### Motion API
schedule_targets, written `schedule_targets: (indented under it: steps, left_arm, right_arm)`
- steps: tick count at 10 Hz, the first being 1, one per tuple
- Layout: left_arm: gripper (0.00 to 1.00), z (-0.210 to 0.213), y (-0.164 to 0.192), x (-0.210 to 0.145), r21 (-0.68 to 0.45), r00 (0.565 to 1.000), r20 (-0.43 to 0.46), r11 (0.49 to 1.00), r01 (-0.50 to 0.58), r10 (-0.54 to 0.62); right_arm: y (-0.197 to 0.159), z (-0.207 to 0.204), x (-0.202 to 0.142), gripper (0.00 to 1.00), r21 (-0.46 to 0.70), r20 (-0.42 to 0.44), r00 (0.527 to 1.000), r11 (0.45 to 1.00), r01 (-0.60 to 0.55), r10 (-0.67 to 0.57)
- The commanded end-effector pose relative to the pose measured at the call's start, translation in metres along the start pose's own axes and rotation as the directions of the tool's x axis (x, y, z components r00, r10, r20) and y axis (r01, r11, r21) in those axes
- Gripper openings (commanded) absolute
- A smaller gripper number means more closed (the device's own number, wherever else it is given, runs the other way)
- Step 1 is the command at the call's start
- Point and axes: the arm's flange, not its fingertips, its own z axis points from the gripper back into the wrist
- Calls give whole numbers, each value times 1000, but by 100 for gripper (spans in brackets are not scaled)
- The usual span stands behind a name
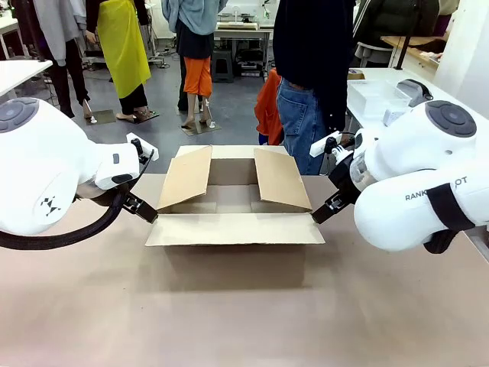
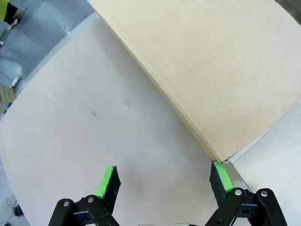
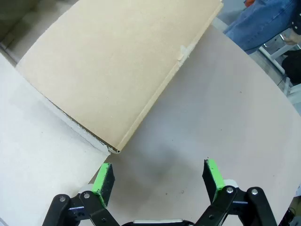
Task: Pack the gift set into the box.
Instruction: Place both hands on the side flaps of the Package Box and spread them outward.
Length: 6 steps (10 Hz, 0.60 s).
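The box (image 1: 233, 200) is a rectangular carton of plain brown corrugated cardboard with a matte, unprinted surface. It stands open at the middle of the table (image 1: 229, 321), between the two arms. The near flap (image 1: 235, 229) is folded outward and lies level towards the robot. The two side flaps (image 1: 186, 177) are tilted inward over the opening, and the far flap is folded outward at the back. The table top is a smooth, pale beige-pink sheet with a few small marks.

The left gripper (image 1: 141, 207) is held low beside the left end of the near flap, with the white arm bent behind it. In the left wrist view the jaws are spread wide and nothing is held between the green pads (image 2: 106, 181). One pad sits just beside the flap corner; whether it touches the cardboard cannot be told.

The right gripper (image 1: 324, 210) is angled down towards the right end of the same flap. In the right wrist view its jaws are likewise spread wide and nothing is gripped. One pad lies just beneath the flap corner, and a small whitish scrap is seen further up the edge.

A person (image 1: 306, 84) in blue jeans stands at the far side of the table, behind the box.
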Motion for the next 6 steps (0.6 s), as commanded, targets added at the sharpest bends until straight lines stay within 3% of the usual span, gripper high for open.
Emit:
schedule_targets:
  steps: [1,6]
  left_arm:
    - [100,0,0,0,0,1000,2,1000,1,-1]
    - [100,0,0,0,0,1000,2,1000,1,-1]
  right_arm:
    - [0,0,0,100,0,0,1000,1000,1,-1]
    - [0,0,0,100,0,0,1000,1000,1,-1]
